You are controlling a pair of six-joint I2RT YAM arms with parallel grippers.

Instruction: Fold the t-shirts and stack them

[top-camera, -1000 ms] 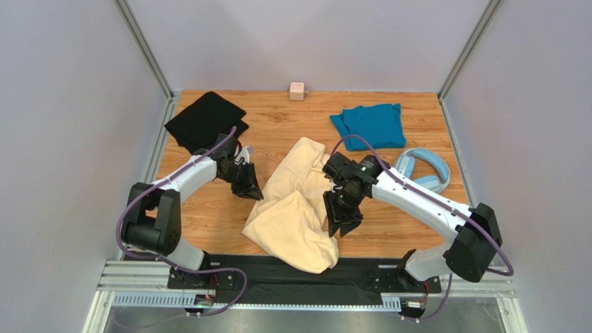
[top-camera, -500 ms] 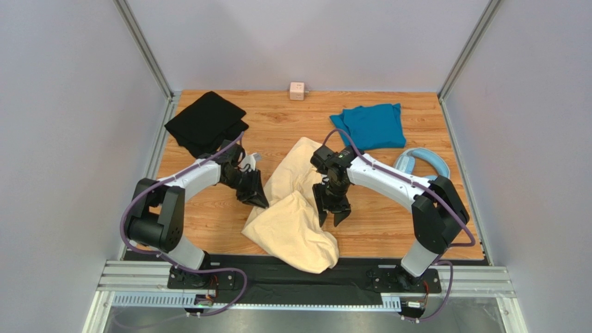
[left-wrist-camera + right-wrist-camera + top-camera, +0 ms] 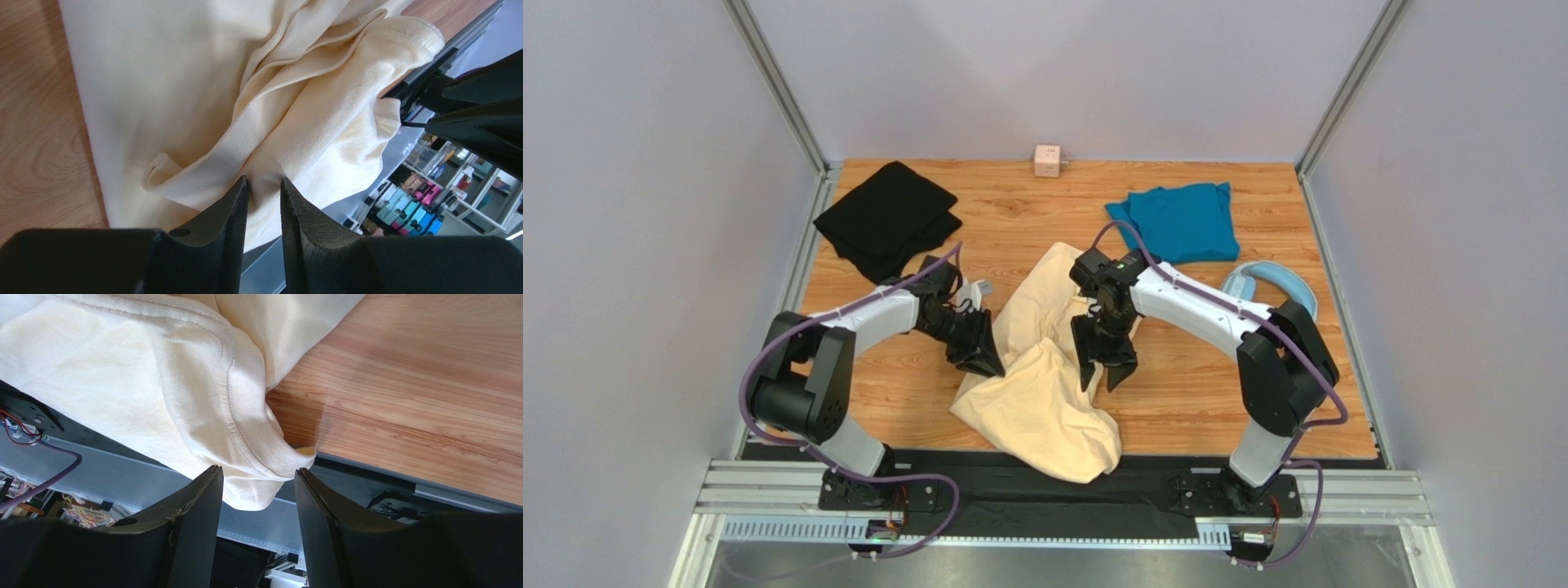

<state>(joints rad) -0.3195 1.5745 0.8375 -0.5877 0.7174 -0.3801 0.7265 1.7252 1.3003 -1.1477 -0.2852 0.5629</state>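
The crumpled cream t-shirt (image 3: 1044, 398) lies on the bench (image 3: 1210, 392), its long axis running from the middle to the near edge, flanked closely by left jaws barely parted and less closely by right jaws higher up and wider apart, neither holding cloth

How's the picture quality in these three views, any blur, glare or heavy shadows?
Top external: evenly lit and sharp, only soft shadows on the table. Left wrist: cream t-shirt crisp, left end effector a dark, near-featureless shape. Right wrist: shirt slightly washed out at upper left, table grain sharp, right end effector dark.
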